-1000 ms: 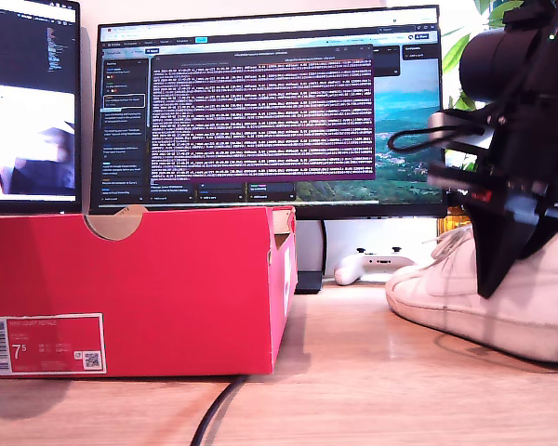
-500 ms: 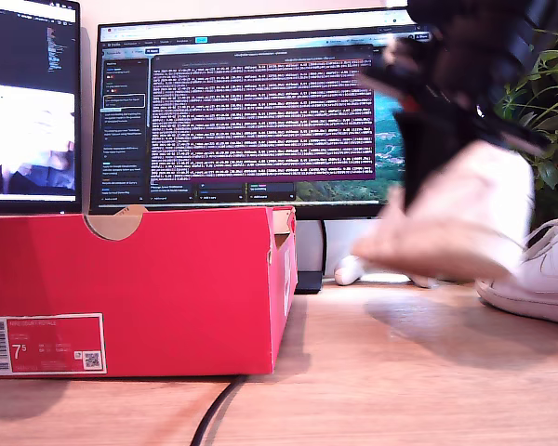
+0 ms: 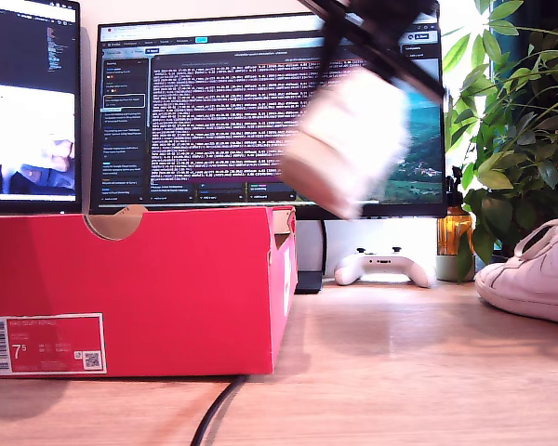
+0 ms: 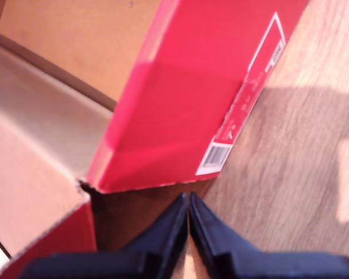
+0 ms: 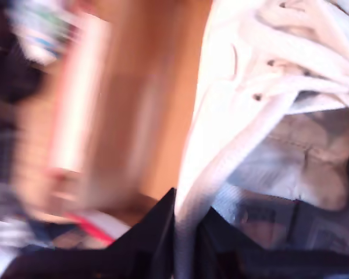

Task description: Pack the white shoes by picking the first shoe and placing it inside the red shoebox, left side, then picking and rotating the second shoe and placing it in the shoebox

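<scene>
One white shoe (image 3: 349,139) hangs blurred in the air in front of the monitor, just to the exterior view's right of the red shoebox (image 3: 139,288). My second gripper (image 3: 367,42) comes down from above and is shut on it. The second wrist view shows the fingers (image 5: 157,226) pinching the shoe's side wall (image 5: 221,116) beside the laces. The other white shoe (image 3: 532,274) rests on the table at the exterior view's right edge. My first gripper (image 4: 189,206) is shut on nothing, hovering over the shoebox's red wall (image 4: 180,99) and brown inside (image 4: 41,133). It does not show in the exterior view.
Two monitors (image 3: 260,111) stand behind the box. A white game controller (image 3: 383,267) lies under the wide one. A leafy plant (image 3: 516,121) and an amber bottle (image 3: 454,237) stand at the exterior view's right. A black cable (image 3: 214,413) runs along the table front.
My second gripper has lifted the shoe off the table at the exterior view's right and carried it up and toward the shoebox. The other shoe stays on the table.
</scene>
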